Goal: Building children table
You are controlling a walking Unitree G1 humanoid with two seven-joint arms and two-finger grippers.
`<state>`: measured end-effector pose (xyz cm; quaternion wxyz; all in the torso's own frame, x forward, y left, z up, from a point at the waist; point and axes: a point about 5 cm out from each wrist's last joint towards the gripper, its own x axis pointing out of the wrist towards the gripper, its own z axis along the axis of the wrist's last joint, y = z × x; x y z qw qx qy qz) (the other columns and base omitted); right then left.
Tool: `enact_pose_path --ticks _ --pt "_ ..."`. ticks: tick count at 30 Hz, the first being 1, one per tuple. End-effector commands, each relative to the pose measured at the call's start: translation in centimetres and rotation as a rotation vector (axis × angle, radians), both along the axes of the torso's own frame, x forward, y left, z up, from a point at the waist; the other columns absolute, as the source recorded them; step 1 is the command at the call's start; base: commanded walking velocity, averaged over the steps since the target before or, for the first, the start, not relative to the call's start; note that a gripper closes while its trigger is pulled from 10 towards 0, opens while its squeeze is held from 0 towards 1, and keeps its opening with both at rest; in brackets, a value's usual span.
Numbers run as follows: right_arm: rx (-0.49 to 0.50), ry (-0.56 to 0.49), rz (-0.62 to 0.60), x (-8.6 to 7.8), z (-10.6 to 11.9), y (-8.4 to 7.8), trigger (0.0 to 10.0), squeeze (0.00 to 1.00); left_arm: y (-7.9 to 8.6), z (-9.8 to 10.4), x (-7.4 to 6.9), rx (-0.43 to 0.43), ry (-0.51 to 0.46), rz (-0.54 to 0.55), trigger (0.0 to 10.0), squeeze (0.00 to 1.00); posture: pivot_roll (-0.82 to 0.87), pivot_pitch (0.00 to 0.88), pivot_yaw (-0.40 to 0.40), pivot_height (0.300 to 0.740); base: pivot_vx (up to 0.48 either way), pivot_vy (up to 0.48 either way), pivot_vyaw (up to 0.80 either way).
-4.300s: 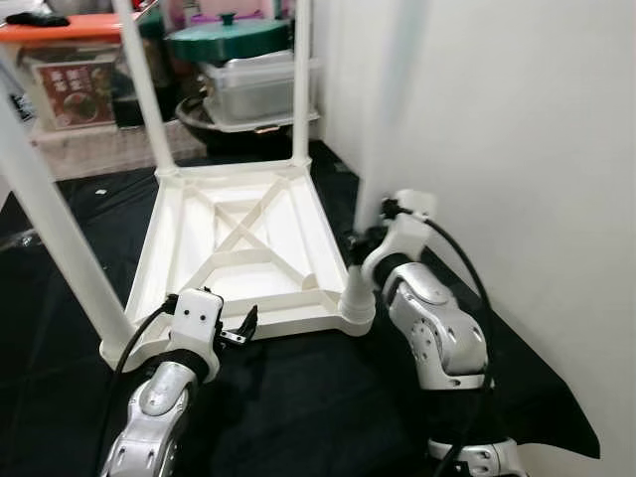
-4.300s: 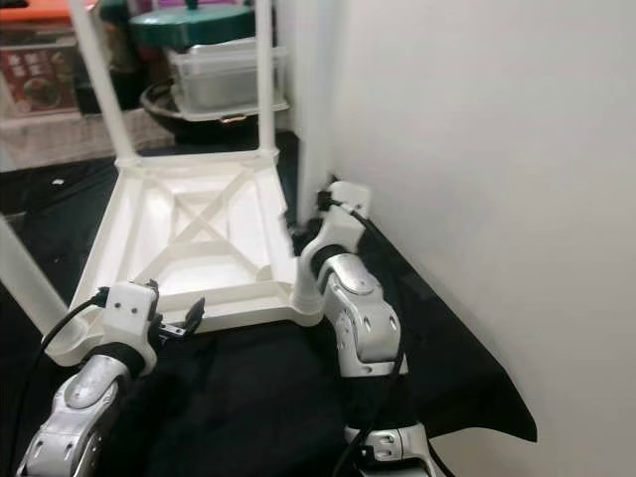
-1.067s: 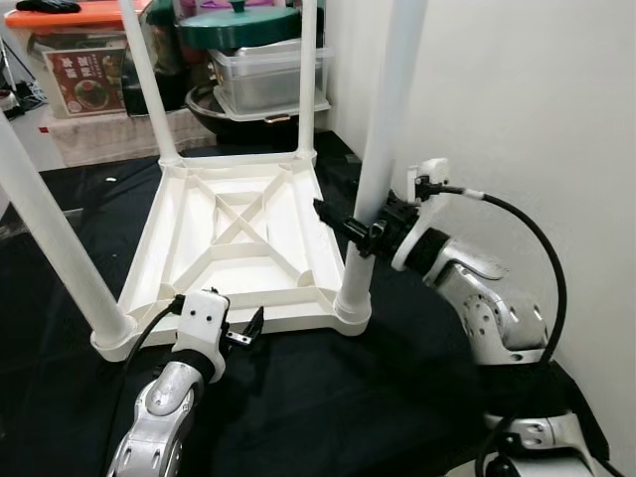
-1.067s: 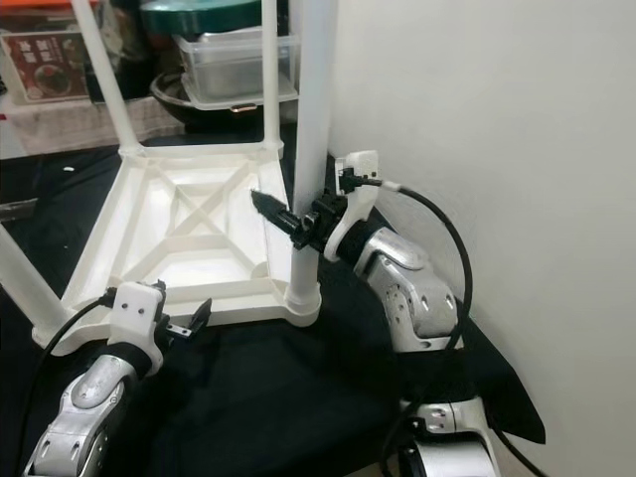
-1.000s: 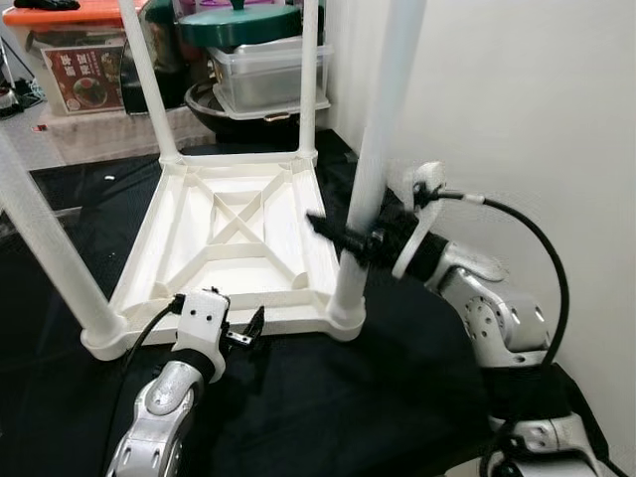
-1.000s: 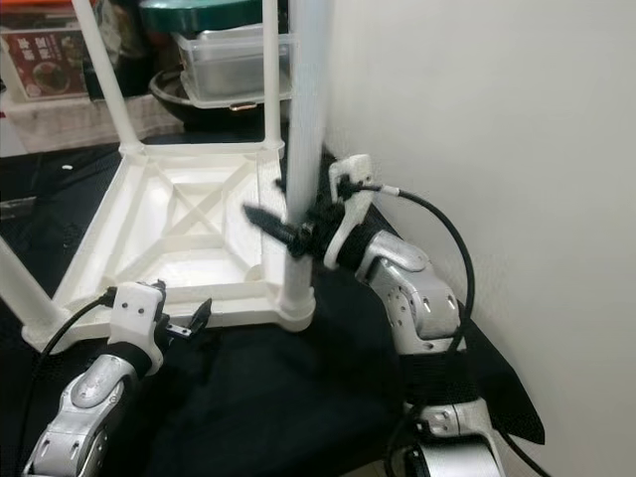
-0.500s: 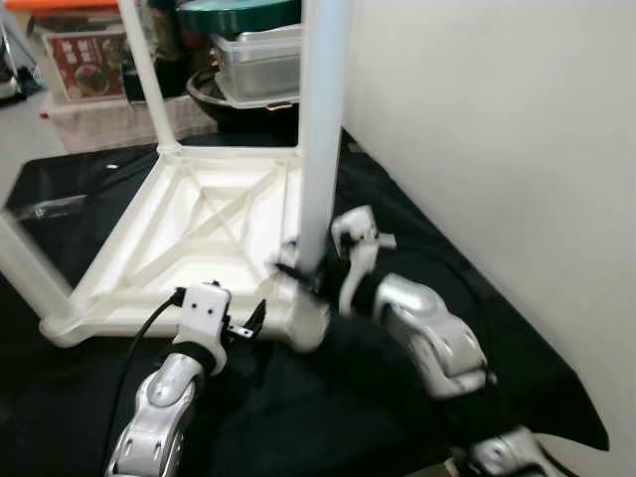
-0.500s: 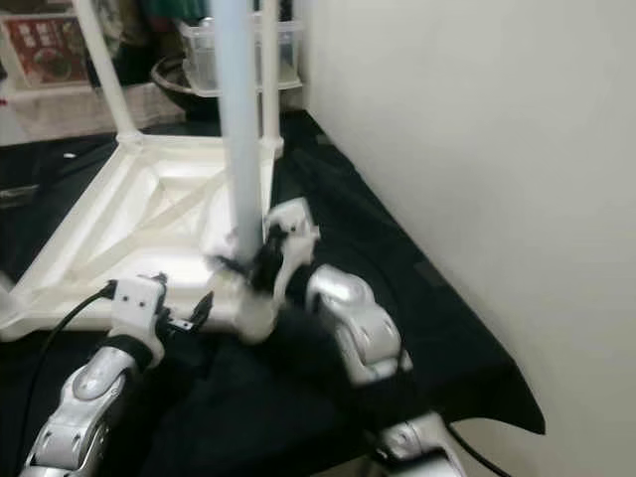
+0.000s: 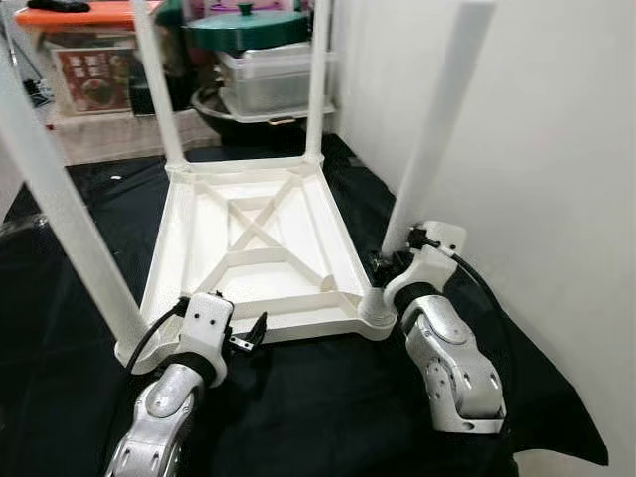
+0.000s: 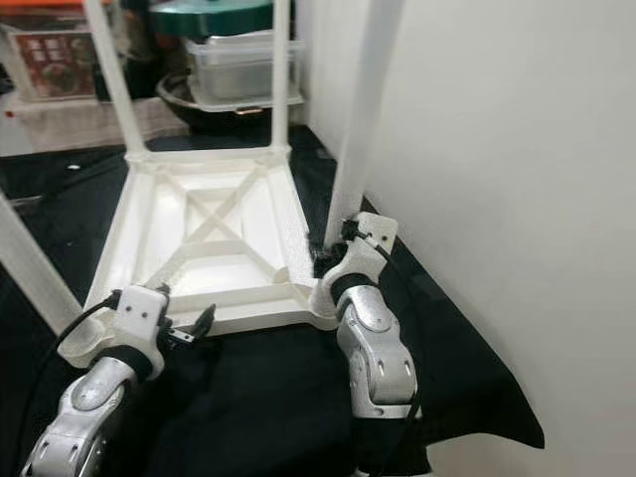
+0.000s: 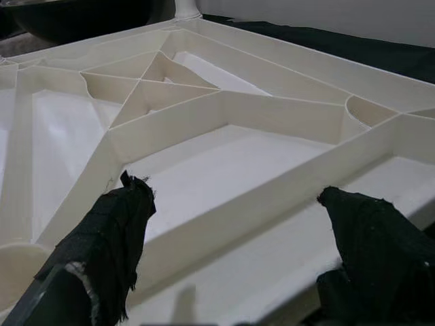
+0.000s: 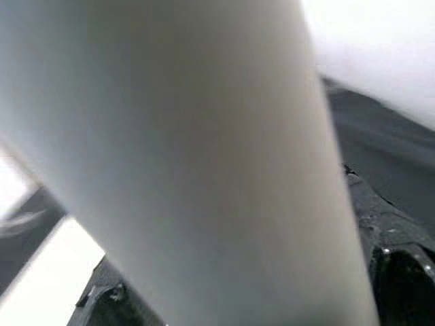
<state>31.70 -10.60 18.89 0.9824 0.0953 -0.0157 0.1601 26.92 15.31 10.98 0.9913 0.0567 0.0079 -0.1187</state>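
A white plastic children's table (image 9: 179, 238) lies upside down on a black cloth, its ribbed underside facing up and its legs pointing upward. The near right leg (image 9: 432, 139) sits in its corner socket and leans toward the wall. My right gripper (image 9: 383, 266) is shut around that leg just above the socket; the leg (image 12: 190, 156) is pressed close in the right wrist view. My left gripper (image 9: 253, 333) hovers open at the table's near edge, its cloth-wrapped fingers (image 11: 115, 224) spread over the ribs.
A white wall (image 9: 537, 149) runs close along the right. Behind the table stand a green-lidded pot (image 9: 243, 25), a clear tub (image 9: 268, 79) and an orange-lidded box (image 9: 79, 60). Black cloth (image 9: 328, 397) covers the work table in front of me.
The camera has swung. The near right leg, upright half a second ago, now tilts toward the wall, and my right arm has dropped lower beside its base. My left gripper stays as it was.
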Motion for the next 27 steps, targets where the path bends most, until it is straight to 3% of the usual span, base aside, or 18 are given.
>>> enact_pose_path --ticks 1,2,4,5,6,8,10,13,18,19,20,21,22,23,24,25,26,27 --pt "0.046 -0.076 0.352 0.0 2.6 2.0 10.0 0.00 0.2 -0.4 0.0 0.006 0.016 0.010 10.0 0.00 0.07 0.000 -0.029 0.740 0.000 0.000 0.00" --pt "0.046 -0.076 0.352 0.0 2.6 2.0 10.0 0.00 0.2 -0.4 0.0 0.006 0.016 0.010 10.0 0.00 0.07 0.000 -0.029 0.740 0.000 0.000 0.00" --pt "0.038 -0.124 0.674 -1.4 4.0 2.5 10.0 0.00 0.3 -0.4 -0.1 0.005 0.016 0.013 10.0 0.00 0.07 0.000 -0.028 0.740 0.000 0.000 0.00" --pt "0.038 -0.124 0.674 -1.4 4.0 2.5 10.0 0.00 0.3 -0.4 -0.1 0.005 0.016 0.013 10.0 0.00 0.07 0.000 -0.028 0.740 0.000 0.000 0.00" --pt "0.003 -0.149 0.820 -2.5 4.2 2.5 10.0 0.00 0.3 -0.5 -0.2 0.006 0.017 0.010 10.0 0.00 0.08 0.000 -0.037 0.740 0.000 0.000 0.00" --pt "0.003 -0.149 0.820 -2.5 4.2 2.5 10.0 0.00 0.3 -0.5 -0.2 0.006 0.017 0.010 10.0 0.00 0.08 0.000 -0.037 0.740 0.000 0.000 0.00" --pt "-0.045 -0.161 0.932 -3.7 4.0 2.7 10.0 0.00 0.3 -0.5 -0.3 0.006 0.018 0.012 10.0 0.00 0.08 0.000 -0.046 0.740 0.000 0.000 0.00" --pt "-0.155 -0.123 1.208 -7.7 1.4 4.1 10.0 0.00 0.4 -0.5 -0.5 0.001 0.018 0.017 10.0 0.00 0.09 0.000 -0.051 0.740 0.000 0.000 0.00" --pt "-0.164 -0.101 1.248 -8.1 0.8 4.5 10.0 0.00 0.3 -0.5 -0.5 0.002 0.020 0.013 10.0 0.00 0.09 0.000 -0.051 0.740 0.000 0.000 0.00" --pt "-0.166 -0.062 1.177 -7.3 0.0 5.0 4.7 0.00 0.3 -0.5 -0.6 0.003 0.021 0.011 10.0 0.00 0.10 0.000 -0.040 0.740 0.000 0.000 0.00" --pt "-0.166 -0.062 1.177 -7.3 0.0 5.0 4.7 0.00 0.3 -0.5 -0.6 0.003 0.021 0.011 10.0 0.00 0.10 0.000 -0.040 0.740 0.000 0.000 0.00" --pt "-0.172 -0.002 0.944 -4.8 -0.8 5.3 0.0 0.00 0.4 -0.5 -0.6 0.005 0.021 0.008 10.0 0.00 0.10 0.000 -0.046 0.740 0.000 0.000 0.00" --pt "-0.172 -0.002 0.944 -4.8 -0.8 5.3 0.0 0.00 0.4 -0.5 -0.6 0.005 0.021 0.008 10.0 0.00 0.10 0.000 -0.046 0.740 0.000 0.000 0.00" --pt "-0.149 0.095 0.571 -1.2 -1.6 4.4 0.0 0.00 0.5 -0.5 -0.5 0.009 0.021 0.009 10.0 0.00 0.09 0.000 -0.048 0.740 0.000 0.000 0.00" --pt "-0.149 0.095 0.571 -1.2 -1.6 4.4 0.0 0.00 0.5 -0.5 -0.5 0.009 0.021 0.009 10.0 0.00 0.09 0.000 -0.048 0.740 0.000 0.000 0.00" --pt "-0.122 0.198 0.155 1.3 -2.8 1.8 0.0 0.00 0.6 -0.5 -0.5 0.011 0.021 0.014 10.0 0.00 0.09 0.000 -0.045 0.740 0.000 0.000 0.00" --pt "-0.122 0.198 0.155 1.3 -2.8 1.8 0.0 0.00 0.6 -0.5 -0.5 0.011 0.021 0.014 10.0 0.00 0.09 0.000 -0.045 0.740 0.000 0.000 0.00" --pt "-0.120 0.282 -0.131 2.1 -4.0 -0.7 0.0 0.00 0.6 -0.5 -0.5 0.009 0.020 0.017 10.0 0.00 0.09 0.000 -0.040 0.740 0.000 0.000 0.00"
